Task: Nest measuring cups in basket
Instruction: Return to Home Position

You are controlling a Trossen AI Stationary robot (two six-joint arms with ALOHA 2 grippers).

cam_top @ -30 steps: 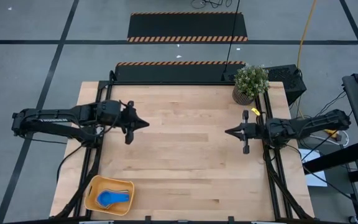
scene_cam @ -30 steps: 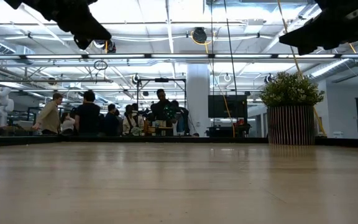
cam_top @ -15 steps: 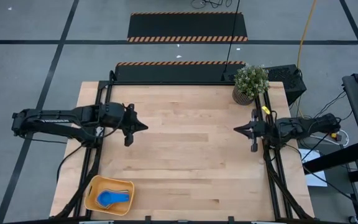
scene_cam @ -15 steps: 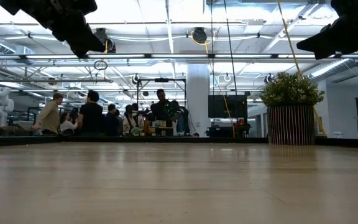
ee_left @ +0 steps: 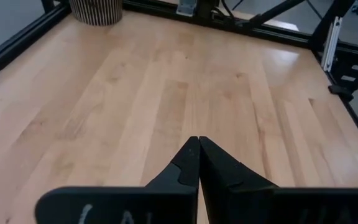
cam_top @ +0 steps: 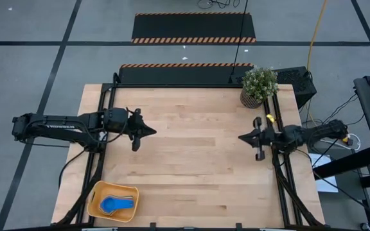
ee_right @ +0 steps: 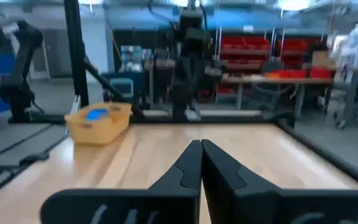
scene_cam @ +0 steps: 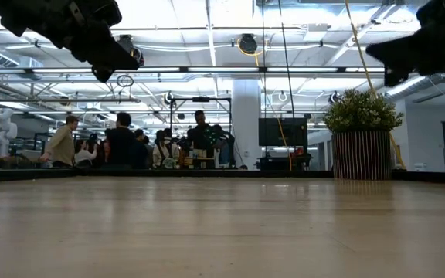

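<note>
Since the measuring cups (cam_top: 117, 204) sit in the basket (cam_top: 115, 187) at the bench (cam_top: 191, 160) corner, bottom-left in the high view, you've likely only homing left, w/ left end effector (cam_top: 150, 130) & right end effector (cam_top: 241, 136) pressed together, empty, above bare wood.

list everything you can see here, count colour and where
table: one, light wood, black frame, under both arms
basket: one, yellow-orange, near left corner of the table
measuring cups: one nested stack, only blue shows, count cannot be told, inside the basket
potted plant: one, green in a striped pot, far right corner of the table
striped mats: two, black with orange-striped edges, on the floor beyond the table
people: several, dark clothes, in the room behind the table
left gripper: one, dark, shut and empty, above the table's left side
right gripper: one, dark, shut and empty, above the table's right side
</note>
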